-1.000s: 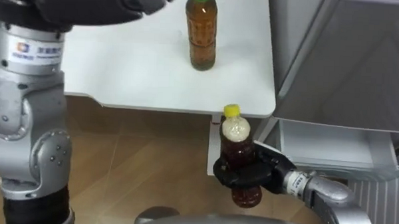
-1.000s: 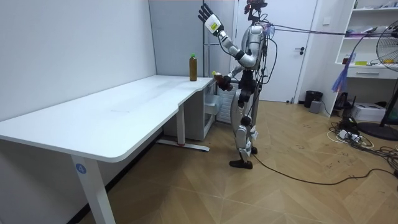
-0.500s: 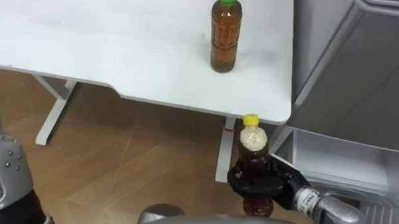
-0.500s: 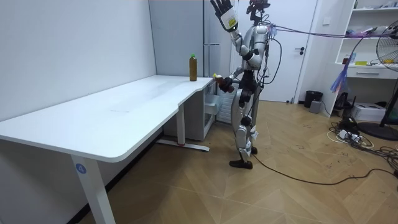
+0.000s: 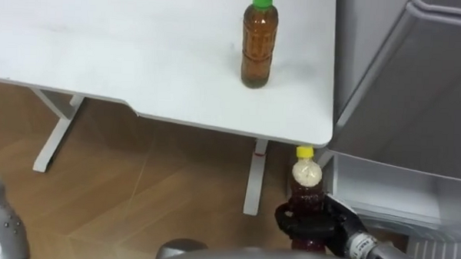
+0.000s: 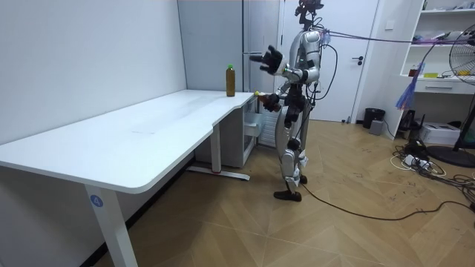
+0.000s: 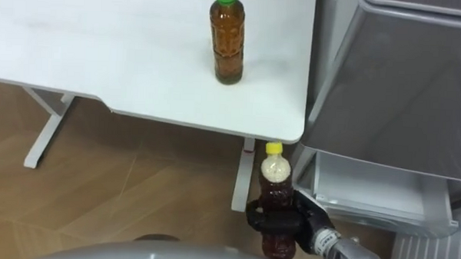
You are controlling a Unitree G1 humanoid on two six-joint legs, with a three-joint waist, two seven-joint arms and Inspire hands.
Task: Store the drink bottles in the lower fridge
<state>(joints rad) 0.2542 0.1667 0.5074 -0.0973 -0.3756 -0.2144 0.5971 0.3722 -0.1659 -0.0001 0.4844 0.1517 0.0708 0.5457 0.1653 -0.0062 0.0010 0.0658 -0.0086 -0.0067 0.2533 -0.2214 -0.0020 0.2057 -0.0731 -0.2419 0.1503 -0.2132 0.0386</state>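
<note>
Standing upright at the lower middle of the eye views, the yellow-capped bottle (image 5: pixel 306 195) is clasped round its lower half by the right hand (image 5: pixel 319 225), fingers curled about it, just under the corner of the white table (image 5: pixel 103 48). To its right the drawer (image 5: pixel 382 189) at the bottom of the fridge (image 5: pixel 416 90) is pulled out. A green-capped bottle (image 5: pixel 259 42) stands on the table at the top of the frame. In the upper middle of the room view, the left hand (image 6: pixel 267 58) is raised, fingers loose.

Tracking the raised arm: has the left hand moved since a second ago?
Yes: the left hand has dropped, and is now nearer the level of the green-capped bottle.
</note>
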